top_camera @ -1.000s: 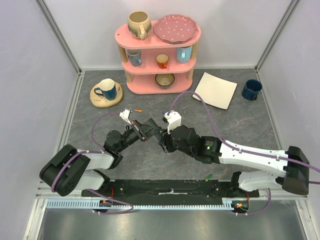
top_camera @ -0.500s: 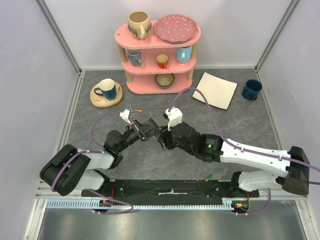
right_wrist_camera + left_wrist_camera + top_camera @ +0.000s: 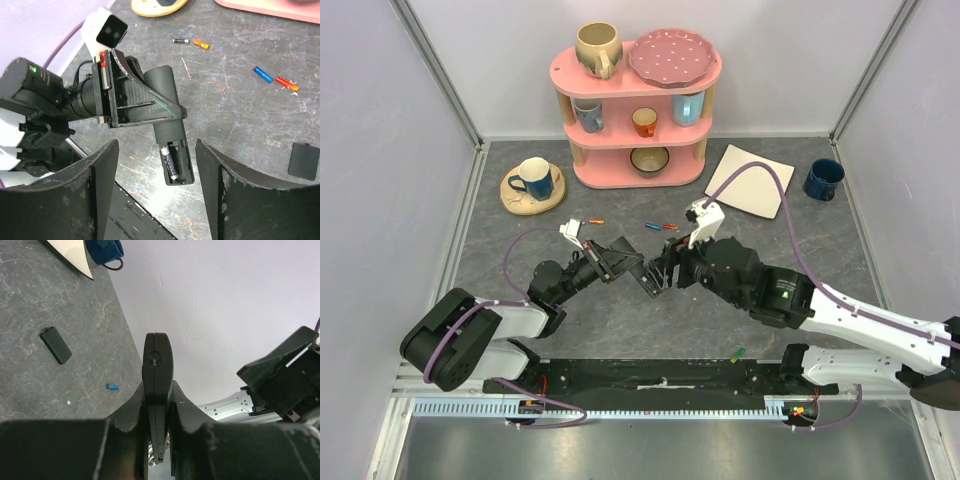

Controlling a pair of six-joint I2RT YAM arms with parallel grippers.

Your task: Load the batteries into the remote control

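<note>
Left gripper (image 3: 157,415) is clamped shut on the remote control (image 3: 175,150), holding it off the table (image 3: 520,300) with the open bay facing the right wrist camera. One dark battery (image 3: 170,164) sits in the bay; the slot beside it looks empty to us. Right gripper (image 3: 156,150) hangs just short of the bay, fingers spread wide, nothing between them.

We judge the step in hand is seating the cell already in the bay. Loose ones lie on the table beyond the remote: blue battery (image 3: 262,74) and red battery (image 3: 286,83) nearly end to end, orange battery (image 3: 201,44) further off beside another dark cell (image 3: 180,41). The battery cover (image 3: 303,161) lies apart on the table.

To do it well, we'd press the cell in the bay down into its slot until it sits flat. Polarity marks are too small to read, so check them before pressing in. Left should hold the remote steady, bay up.
</note>
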